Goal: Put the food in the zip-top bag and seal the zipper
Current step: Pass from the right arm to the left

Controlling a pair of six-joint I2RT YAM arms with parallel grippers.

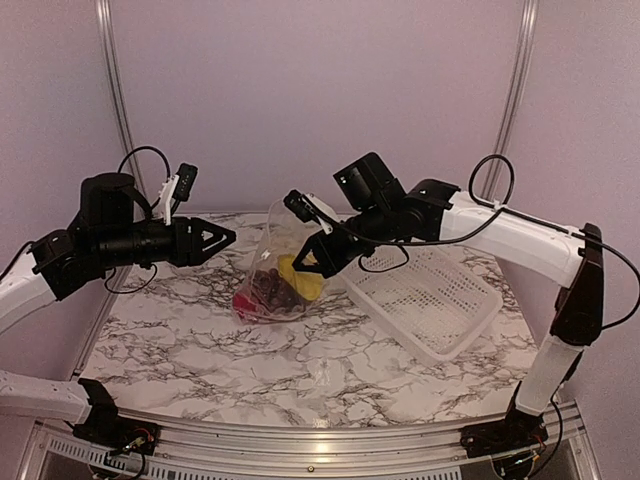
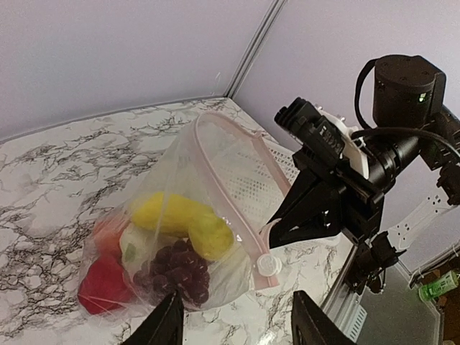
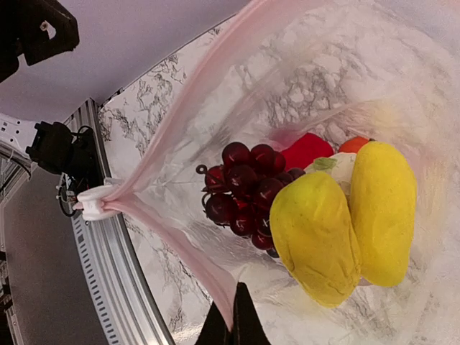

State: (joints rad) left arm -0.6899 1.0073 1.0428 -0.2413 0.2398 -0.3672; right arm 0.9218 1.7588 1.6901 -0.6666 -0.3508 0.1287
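Food sat in the zip-top bag on the table, mouth unsealed. Right gripper was clamped on the zipper; left gripper was spread and empty (just short of the bag). Likely best: left pinches the slider tab, strip held taut, straight pull.

The left arm reached in from the left side, its forearm held level and raised. The left gripper pointed right toward the middle, its jaws parted with nothing between them. The right arm rose steeply from its base at the near right, bent sharply at the elbow and stretched leftward. The right gripper tilted down and to the left, its fingers pressed together on the rim of the bag.
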